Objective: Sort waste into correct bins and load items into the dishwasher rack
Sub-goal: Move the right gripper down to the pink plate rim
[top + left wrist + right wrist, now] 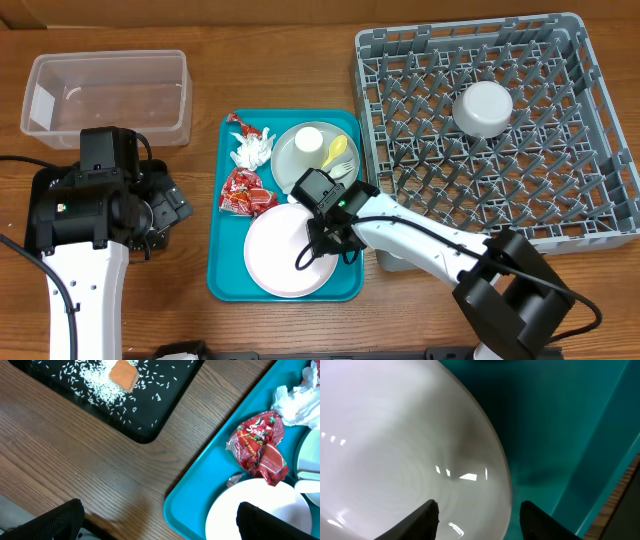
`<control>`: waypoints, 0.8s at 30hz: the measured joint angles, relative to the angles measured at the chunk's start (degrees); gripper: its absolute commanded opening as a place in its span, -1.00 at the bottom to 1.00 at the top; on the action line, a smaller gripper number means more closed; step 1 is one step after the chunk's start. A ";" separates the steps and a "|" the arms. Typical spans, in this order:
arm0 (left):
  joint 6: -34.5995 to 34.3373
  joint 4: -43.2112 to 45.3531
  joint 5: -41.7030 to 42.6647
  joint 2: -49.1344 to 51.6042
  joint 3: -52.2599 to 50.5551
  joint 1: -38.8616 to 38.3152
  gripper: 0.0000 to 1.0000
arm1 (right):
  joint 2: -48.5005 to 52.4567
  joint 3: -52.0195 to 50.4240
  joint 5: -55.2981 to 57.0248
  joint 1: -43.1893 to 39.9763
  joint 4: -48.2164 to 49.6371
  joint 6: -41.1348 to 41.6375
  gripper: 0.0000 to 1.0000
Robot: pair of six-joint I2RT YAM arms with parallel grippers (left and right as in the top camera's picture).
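The white plate [285, 255] lies at the near end of the teal tray [225, 270]. My right gripper [328, 232] hangs open low over it, one finger above the plate [395, 450] and the other above the tray floor [560, 420], the rim between them. The red wrapper [260, 442] and the napkin [300, 402] lie on the tray's left side. Rice [100, 390] and an orange cube [123, 375] sit in the black tray [150, 430]. My left gripper [160, 525] is open and empty above the table, beside the teal tray's edge.
The grey plate [295, 160] holds a small cup [308, 140] and yellow cutlery [340, 150]. On the right, the rack [580, 150] has a white bowl [483, 108] upside down in it. A clear tub [105, 95] stands at the far left.
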 measured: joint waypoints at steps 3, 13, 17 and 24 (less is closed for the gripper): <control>0.00 0.02 0.00 0.00 0.00 0.00 1.00 | 1.14 0.00 0.11 0.00 -0.02 0.28 -0.07; -0.02 0.22 0.00 0.00 0.00 0.00 1.00 | 1.44 -0.02 0.17 -0.11 0.26 1.01 -0.39; -0.02 0.22 0.00 0.00 0.00 0.00 1.00 | 1.44 -0.02 0.20 -0.20 0.28 1.05 -0.41; -0.02 0.39 0.15 0.00 0.00 0.00 1.00 | 1.44 -0.02 0.17 -0.42 0.28 1.42 -0.81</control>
